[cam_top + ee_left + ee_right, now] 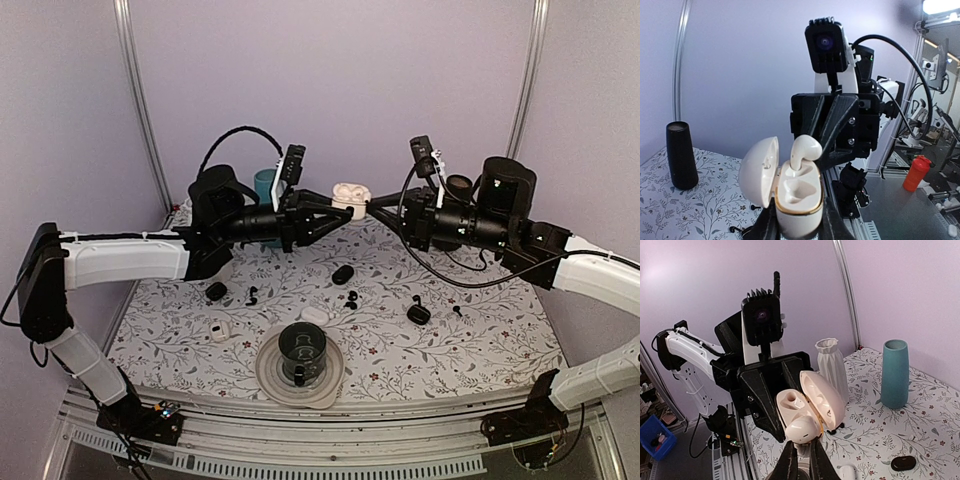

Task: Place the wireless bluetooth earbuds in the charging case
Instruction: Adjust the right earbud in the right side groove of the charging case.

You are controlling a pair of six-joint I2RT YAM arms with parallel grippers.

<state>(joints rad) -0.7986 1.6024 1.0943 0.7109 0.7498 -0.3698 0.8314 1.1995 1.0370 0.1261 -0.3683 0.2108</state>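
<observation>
Both arms level mid-air — left gripper (333, 207) clamped on open white case (350, 196), right gripper (372, 207) pinching white earbud (805, 148).

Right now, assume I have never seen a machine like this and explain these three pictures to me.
These are two robot arms bolted to the near edge of a table. Each ends in a two-finger hand. One picture looks down from above and behind the arms. The other two come from cameras on the wrists, so each sees the opposite arm.

The left hand grips an open white charging case. The right hand pinches a white earbud at the case's opening.

On the flowered table lie small black cases, tiny black earbuds, a dark cup on a grey dish, and vases such as the teal vase.
</observation>
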